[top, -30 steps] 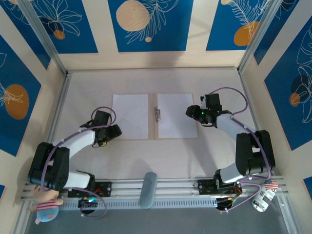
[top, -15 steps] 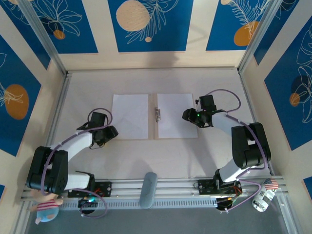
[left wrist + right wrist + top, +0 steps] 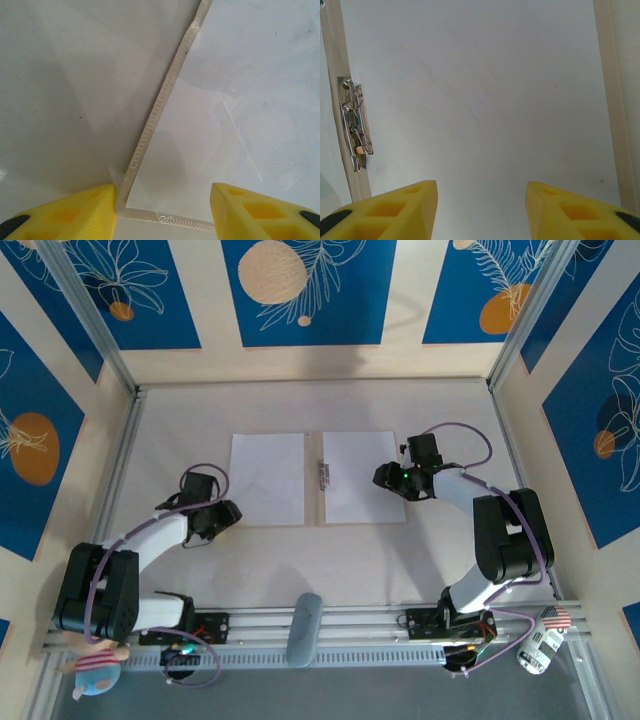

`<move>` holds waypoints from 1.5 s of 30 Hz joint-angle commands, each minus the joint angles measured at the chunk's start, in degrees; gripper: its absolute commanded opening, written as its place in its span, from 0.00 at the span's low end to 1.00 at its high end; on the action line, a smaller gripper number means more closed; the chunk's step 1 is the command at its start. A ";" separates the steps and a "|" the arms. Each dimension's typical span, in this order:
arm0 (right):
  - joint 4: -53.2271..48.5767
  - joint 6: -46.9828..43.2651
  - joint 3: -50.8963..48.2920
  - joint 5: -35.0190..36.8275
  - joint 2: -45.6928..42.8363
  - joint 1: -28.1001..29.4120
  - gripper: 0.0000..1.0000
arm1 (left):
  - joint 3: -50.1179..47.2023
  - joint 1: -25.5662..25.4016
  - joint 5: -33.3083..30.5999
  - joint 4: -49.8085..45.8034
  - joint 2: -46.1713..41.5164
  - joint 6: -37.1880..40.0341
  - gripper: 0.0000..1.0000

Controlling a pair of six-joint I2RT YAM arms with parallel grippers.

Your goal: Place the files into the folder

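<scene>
While the left gripper [image 3: 162, 210] narrows, half open and empty, astride the folder [image 3: 155, 115] corner just ahead, likely to fold it shut, the right gripper [image 3: 481, 210] hangs half-open, empty, over a file [image 3: 480, 90].

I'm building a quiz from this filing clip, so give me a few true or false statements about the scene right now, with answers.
1. The tan cardboard folder lies opened out flat. True.
2. Both plain white paper sheets are stacked on one panel. False: the left sheet and the right sheet lie on separate panels.
3. A small silver metal clip sits at the folder's spine. True.
4. The right pincer grips the metal clip. False: it is open above the right sheet.
5. The left pincer is at the folder's near-left corner. True.
</scene>
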 commanded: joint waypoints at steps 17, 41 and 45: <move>-1.69 0.34 0.85 2.30 -1.97 0.09 0.50 | -9.58 9.67 23.80 28.56 0.27 0.42 0.32; -1.50 -0.28 -0.31 1.96 -5.56 -0.05 0.50 | -8.42 10.22 27.54 36.88 5.00 -1.04 0.00; 0.62 0.32 -1.68 -1.71 -7.90 -0.11 0.51 | -2.99 8.40 19.84 19.03 -5.41 5.88 0.00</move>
